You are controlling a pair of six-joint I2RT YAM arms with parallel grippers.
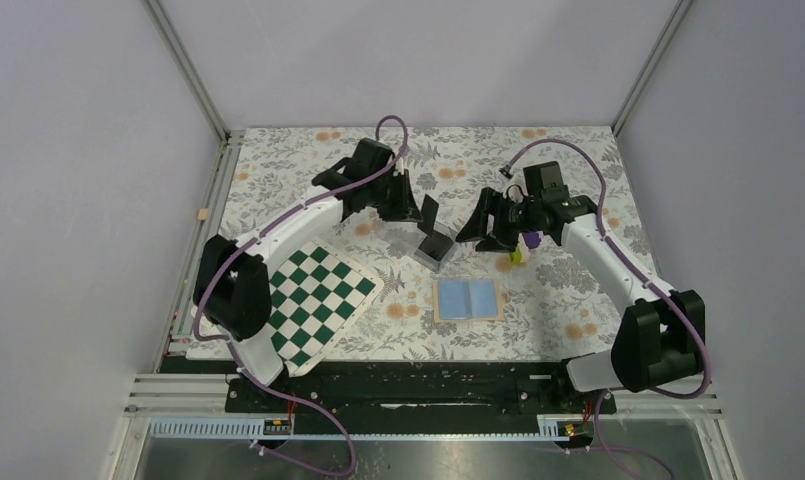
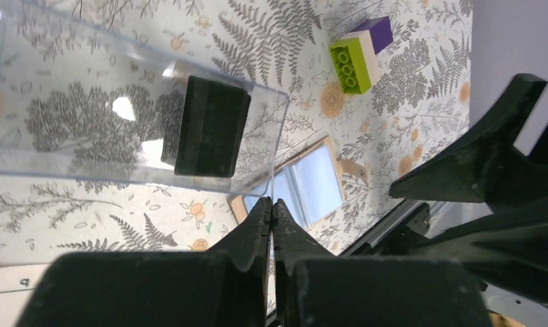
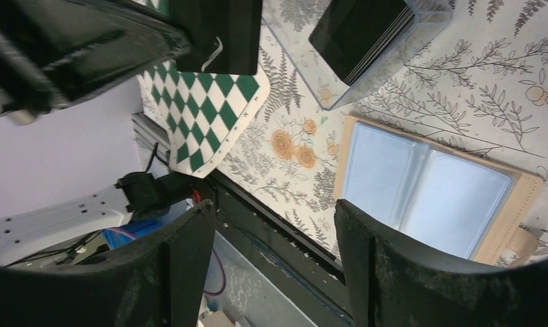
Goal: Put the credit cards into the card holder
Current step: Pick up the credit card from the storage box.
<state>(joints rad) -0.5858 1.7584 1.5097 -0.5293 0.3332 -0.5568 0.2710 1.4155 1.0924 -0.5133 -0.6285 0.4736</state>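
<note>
My left gripper (image 1: 421,216) is shut on one dark credit card (image 1: 430,213), holding it upright above the table; the right wrist view shows this card (image 3: 220,37) as a black rectangle. In the left wrist view the jaws (image 2: 271,203) are pressed together and the card is edge-on. More credit cards (image 2: 212,126) lie stacked in a clear plastic box (image 2: 67,102). The card holder (image 1: 468,299) lies open and flat, blue lining up, in front of the box. My right gripper (image 3: 271,211) hangs open and empty above the card holder (image 3: 427,191), facing the left gripper.
A purple and yellow-green block (image 1: 519,251) sits beside the right gripper. A green-and-white chequered board (image 1: 316,300) lies at the front left under the left arm. The table's black front rail (image 3: 278,225) runs in front of the card holder.
</note>
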